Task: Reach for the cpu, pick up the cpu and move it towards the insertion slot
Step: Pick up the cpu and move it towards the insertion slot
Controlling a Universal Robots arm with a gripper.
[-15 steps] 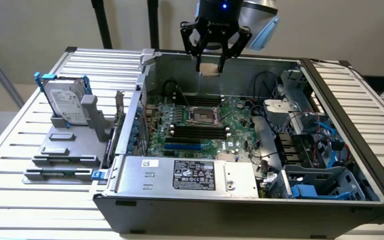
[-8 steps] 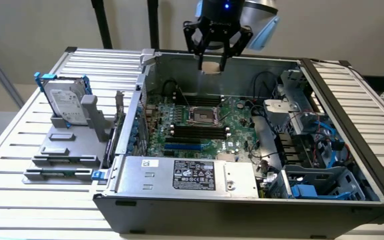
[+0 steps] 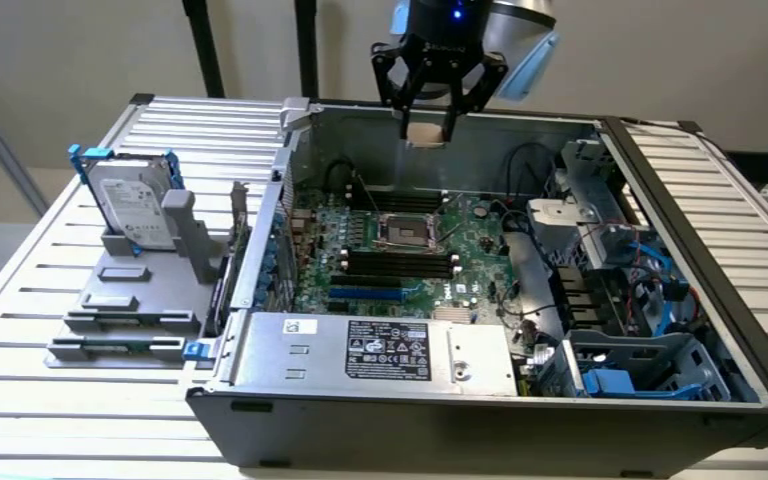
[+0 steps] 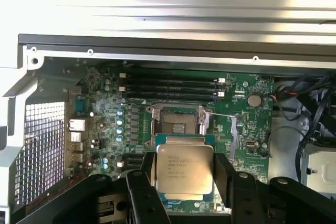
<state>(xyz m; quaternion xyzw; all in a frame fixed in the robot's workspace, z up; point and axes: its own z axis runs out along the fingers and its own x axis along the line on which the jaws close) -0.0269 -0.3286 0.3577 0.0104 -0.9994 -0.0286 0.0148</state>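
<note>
- Below, a bench (image 3: 37, 300) of pale metal slats carries one open computer case (image 3: 491, 410), with a light wall behind it.
- Inside the case lies one green circuit board (image 3: 471, 250); the insertion slot (image 3: 402, 230) sits near its middle, a silver frame with a dark centre, uncovered.
- Beside the slot run four long black memory slots (image 3: 398, 262), and one blue expansion slot (image 3: 364, 294) lies just after them.
- One hand (image 3: 427, 128) hangs above the far edge of the case, well apart from the board, with free air under it.
- Its fingers are clamped on the cpu (image 3: 424, 133); in the wrist view the cpu (image 4: 184, 168) shows its silvery top between the two black fingers (image 4: 226, 174), with the slot (image 4: 177, 121) beyond it.
- On the exterior view's left, one hard drive (image 3: 137, 210) with blue rails stands upright in a grey holder (image 3: 124, 310) on the bench.
</note>
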